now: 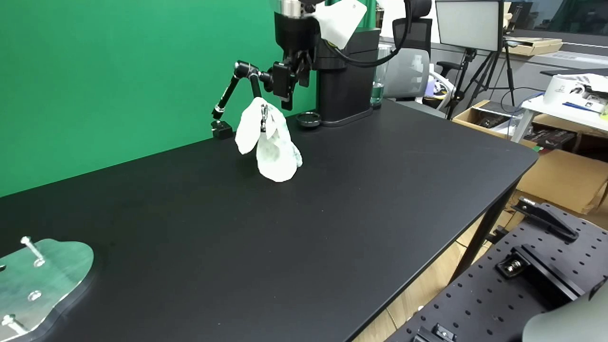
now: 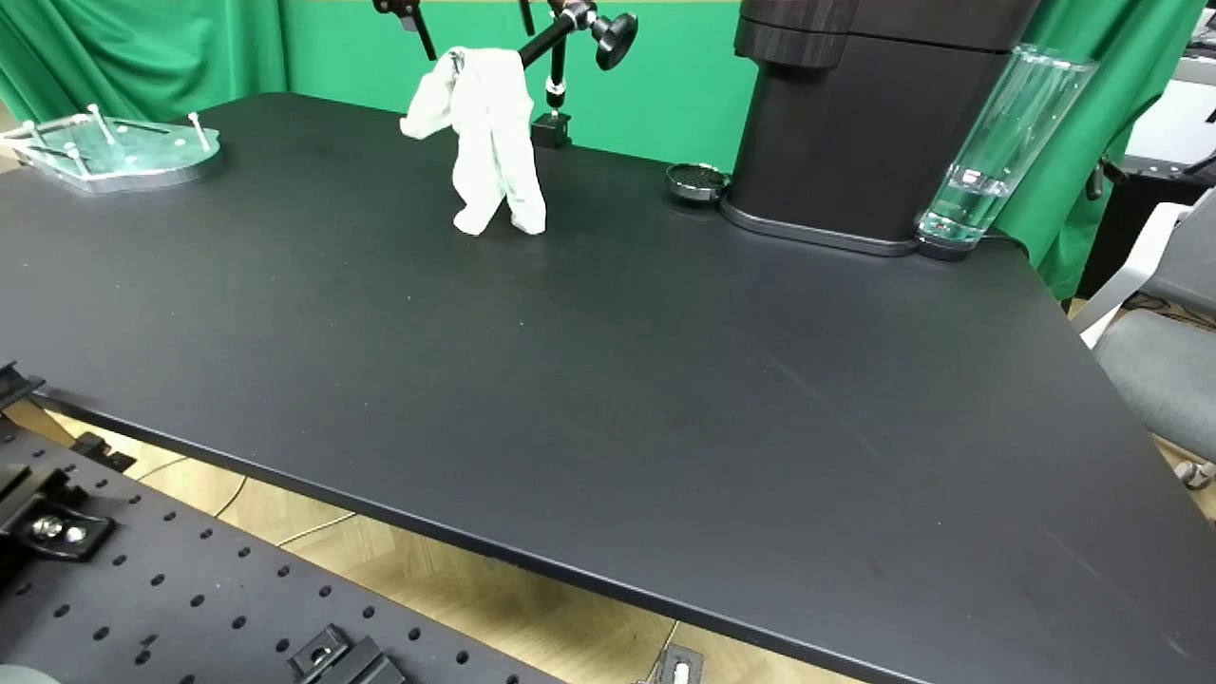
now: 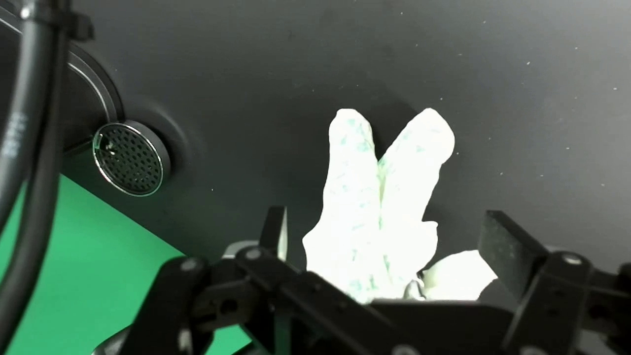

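A white cloth piece [image 1: 277, 154] with faint teal marks hangs from a metal clip [image 1: 264, 116] on a black jointed stand [image 1: 243, 70]. Two long lobes of the cloth [image 2: 489, 157] drop toward the dark table; whether they touch it I cannot tell. My gripper [image 1: 295, 92] is above and beside the cloth, near the clip. In the wrist view the gripper [image 3: 387, 222] stands open, its fingers [image 3: 510, 251] wide apart on either side of the cloth [image 3: 365, 212], which lies below them in line of sight. Neither finger appears to grip it. The gripper's body hides the cloth's upper part.
A black machine [image 2: 874, 142] with a clear tank [image 2: 997, 152] stands at the table's back, a round drip tray [image 2: 698, 180] at its foot. The stand's base [image 2: 550, 130] sits by the green backdrop. A greenish clear plate with upright bolts [image 1: 61, 266] lies on the table [image 1: 285, 247].
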You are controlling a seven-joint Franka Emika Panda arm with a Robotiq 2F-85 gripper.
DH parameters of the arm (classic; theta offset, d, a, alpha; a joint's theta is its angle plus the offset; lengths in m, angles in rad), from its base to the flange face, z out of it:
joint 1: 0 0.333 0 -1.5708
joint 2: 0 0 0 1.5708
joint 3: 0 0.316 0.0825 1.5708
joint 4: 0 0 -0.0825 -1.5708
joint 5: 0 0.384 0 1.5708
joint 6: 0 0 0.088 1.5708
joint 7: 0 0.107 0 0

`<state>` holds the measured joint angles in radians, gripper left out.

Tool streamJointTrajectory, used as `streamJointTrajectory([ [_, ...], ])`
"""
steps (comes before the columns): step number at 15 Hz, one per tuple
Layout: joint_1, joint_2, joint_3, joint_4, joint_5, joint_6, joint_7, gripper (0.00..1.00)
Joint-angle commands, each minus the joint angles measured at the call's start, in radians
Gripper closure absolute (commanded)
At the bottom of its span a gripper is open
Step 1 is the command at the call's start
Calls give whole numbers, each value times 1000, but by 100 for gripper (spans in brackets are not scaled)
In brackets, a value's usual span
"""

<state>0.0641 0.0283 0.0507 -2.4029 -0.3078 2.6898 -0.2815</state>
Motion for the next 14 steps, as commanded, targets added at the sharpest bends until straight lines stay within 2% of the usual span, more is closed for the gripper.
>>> streamJointTrajectory([
  [1,-3,41,-9,16,-82,25,88,0],
  [10,17,139,-24,56,-124,104,152,0],
  [11,20,150,-29,62,-133,114,162,25],
  [12,23,159,-32,68,-135,124,166,27],
  [14,26,177,-39,78,-153,143,186,40],
])
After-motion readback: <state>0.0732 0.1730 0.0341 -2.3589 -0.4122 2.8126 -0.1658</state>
